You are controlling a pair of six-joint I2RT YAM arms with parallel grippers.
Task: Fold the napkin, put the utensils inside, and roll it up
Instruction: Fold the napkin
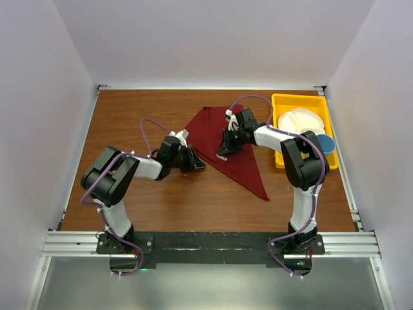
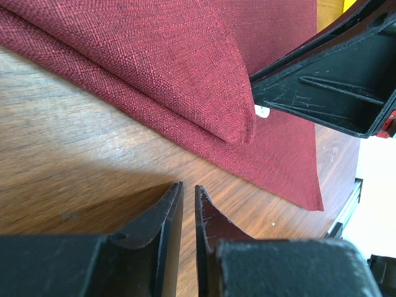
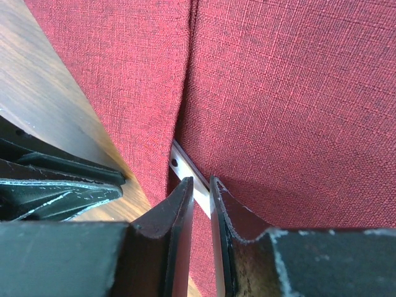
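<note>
The maroon napkin (image 1: 248, 171) lies folded in a long triangle on the wooden table (image 1: 142, 116). It fills the right wrist view (image 3: 297, 93), and its folded edge shows in the left wrist view (image 2: 154, 55). My right gripper (image 1: 223, 154) (image 3: 201, 179) is over the napkin's left edge, shut on a flat silvery utensil (image 3: 184, 171) whose far end is tucked under a cloth fold. My left gripper (image 1: 197, 165) (image 2: 189, 185) is just left of the napkin, low over bare wood, jaws nearly together and empty. Other utensils are hidden.
A yellow bin (image 1: 284, 103) at the back right holds a white divided plate (image 1: 300, 123) and a blue cup (image 1: 327, 143). The two grippers are close together: the right gripper's fingers (image 2: 328, 93) show in the left wrist view. White walls enclose the table.
</note>
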